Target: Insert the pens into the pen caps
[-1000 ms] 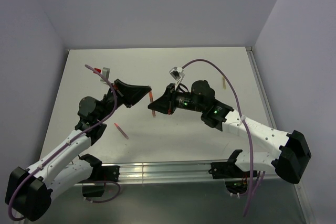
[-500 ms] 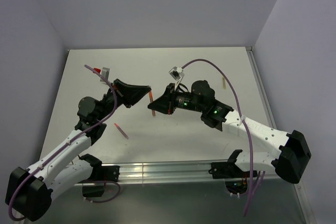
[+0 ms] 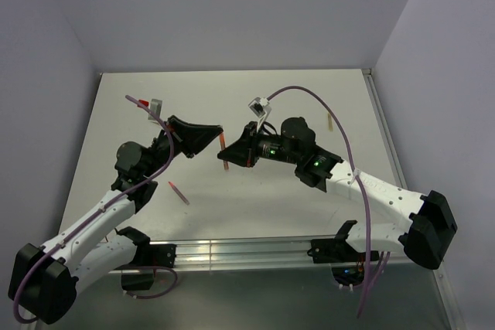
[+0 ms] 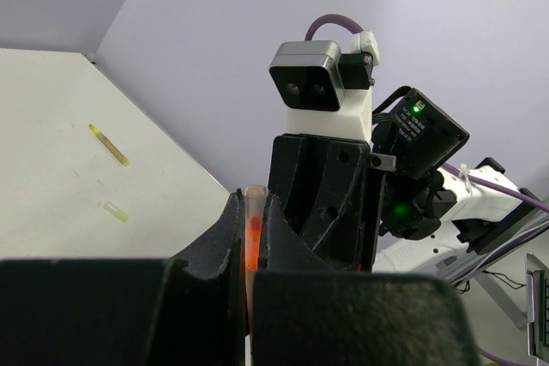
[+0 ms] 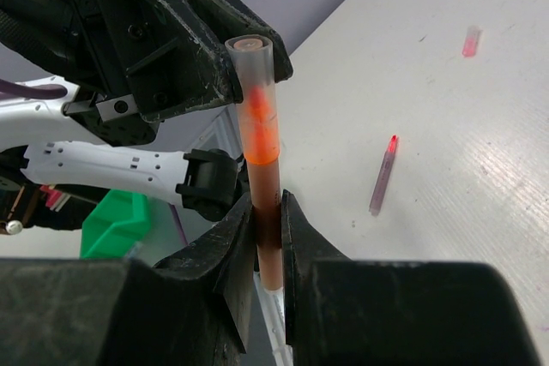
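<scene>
The white table [image 3: 131, 113] sits between lilac walls. A loose red pen [image 3: 179, 192] lies left of centre. Above mid-table, the left gripper [image 3: 220, 132] pinches a pen cap [image 5: 256, 83], and the right gripper [image 3: 226, 158] clamps the held pen [image 5: 264, 188] entering it. A tan pen [image 3: 330, 123] lies near the right edge.
</scene>
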Robot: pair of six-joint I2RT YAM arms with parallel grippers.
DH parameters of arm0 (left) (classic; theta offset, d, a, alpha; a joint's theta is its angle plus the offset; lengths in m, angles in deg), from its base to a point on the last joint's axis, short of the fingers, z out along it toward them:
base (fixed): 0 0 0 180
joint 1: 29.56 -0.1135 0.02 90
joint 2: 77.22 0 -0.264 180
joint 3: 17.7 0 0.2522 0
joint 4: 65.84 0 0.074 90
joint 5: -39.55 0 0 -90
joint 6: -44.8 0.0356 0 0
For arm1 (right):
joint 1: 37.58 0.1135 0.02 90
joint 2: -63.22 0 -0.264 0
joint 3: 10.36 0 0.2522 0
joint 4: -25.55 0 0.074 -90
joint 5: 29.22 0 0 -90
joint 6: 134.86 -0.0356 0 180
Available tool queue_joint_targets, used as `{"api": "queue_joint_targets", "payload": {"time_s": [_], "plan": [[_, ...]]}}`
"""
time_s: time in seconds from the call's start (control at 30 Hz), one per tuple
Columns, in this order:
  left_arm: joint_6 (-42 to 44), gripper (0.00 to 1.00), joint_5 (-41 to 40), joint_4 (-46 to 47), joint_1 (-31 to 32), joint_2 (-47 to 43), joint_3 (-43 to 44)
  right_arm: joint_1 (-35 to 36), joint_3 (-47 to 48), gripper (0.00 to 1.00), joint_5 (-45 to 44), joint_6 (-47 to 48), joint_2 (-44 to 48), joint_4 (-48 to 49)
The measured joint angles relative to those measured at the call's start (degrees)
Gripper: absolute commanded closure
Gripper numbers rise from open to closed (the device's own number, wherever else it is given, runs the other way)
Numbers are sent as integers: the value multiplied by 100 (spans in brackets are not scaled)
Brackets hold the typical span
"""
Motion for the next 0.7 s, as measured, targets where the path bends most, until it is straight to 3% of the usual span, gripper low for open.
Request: {"api": "queue_joint_targets", "payload": {"time_s": [0.7], "plan": [[201, 100, -334, 17, 140, 107, 76, -177, 155, 100, 149, -76, -114, -79]]}}
